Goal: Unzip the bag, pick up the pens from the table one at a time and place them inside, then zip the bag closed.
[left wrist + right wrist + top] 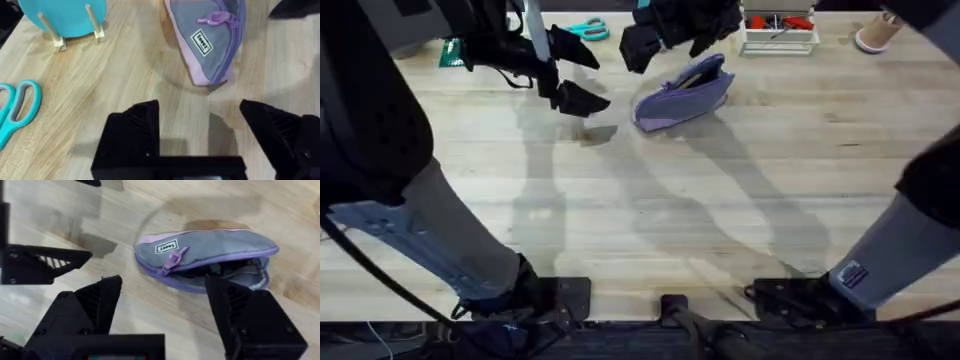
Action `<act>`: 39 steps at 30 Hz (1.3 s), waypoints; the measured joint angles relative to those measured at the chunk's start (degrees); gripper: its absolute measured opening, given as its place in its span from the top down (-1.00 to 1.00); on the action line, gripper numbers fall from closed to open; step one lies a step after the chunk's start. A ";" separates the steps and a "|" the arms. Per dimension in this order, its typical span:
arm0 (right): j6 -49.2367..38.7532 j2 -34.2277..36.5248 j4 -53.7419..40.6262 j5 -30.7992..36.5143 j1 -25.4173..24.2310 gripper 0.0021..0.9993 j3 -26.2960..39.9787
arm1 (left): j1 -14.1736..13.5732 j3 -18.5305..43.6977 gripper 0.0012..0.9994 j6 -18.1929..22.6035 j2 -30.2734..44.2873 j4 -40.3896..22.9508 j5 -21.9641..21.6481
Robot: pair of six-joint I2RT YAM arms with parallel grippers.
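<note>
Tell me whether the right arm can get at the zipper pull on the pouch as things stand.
Probably yes. The right gripper hangs open just above the pouch, and the zipper pull lies exposed on top with nothing covering it. The left gripper is open off to the side, apart from the pouch.

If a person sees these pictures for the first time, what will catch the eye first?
First comes the soft lavender-purple fabric pouch lying on the far middle of the pale wooden table, its zipper partly open. Next come the two black tools beside it, both open and holding nothing: the left tool to its left, the right tool just behind it. Teal-handled scissors lie at the far edge.
</note>
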 joint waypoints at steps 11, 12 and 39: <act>0.22 5.82 0.00 0.00 0.00 -0.99 0.00 | 0.00 0.00 -0.99 0.00 0.00 0.00 0.00; 0.24 6.32 0.07 0.02 0.00 -0.99 0.00 | 0.02 0.00 -0.99 0.00 0.00 0.02 0.02; 0.64 8.93 0.44 1.51 -0.02 -0.33 0.02 | 0.00 0.00 -0.99 0.00 0.00 0.02 0.02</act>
